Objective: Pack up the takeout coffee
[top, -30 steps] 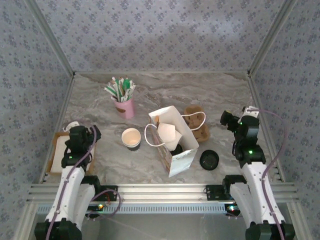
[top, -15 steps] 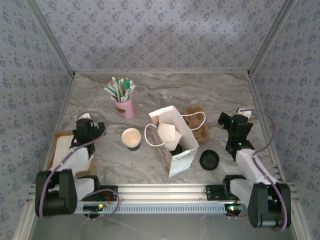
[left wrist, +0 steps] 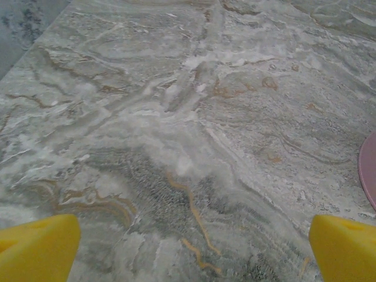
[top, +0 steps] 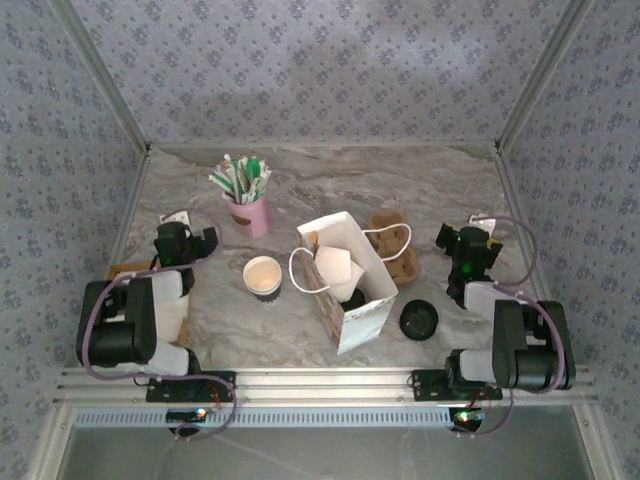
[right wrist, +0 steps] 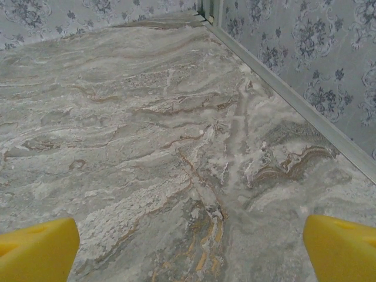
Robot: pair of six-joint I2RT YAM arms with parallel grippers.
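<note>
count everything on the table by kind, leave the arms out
open paper cup: 1
black lid: 1
white paper bag: 1
pink cup of straws and sticks: 1
brown cup carrier: 1
brown cardboard tray, partly hidden: 1
total: 6

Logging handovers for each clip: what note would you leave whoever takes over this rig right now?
Left gripper: open, empty, over bare table.
Right gripper: open, empty, near the right wall.
Paper cup: upright, unlidded, left of the white bag.
Black lid: flat on the table, right of the bag.
Done: nothing; cup outside the bag.
Left: lid the cup, probably put it in the bag.
</note>
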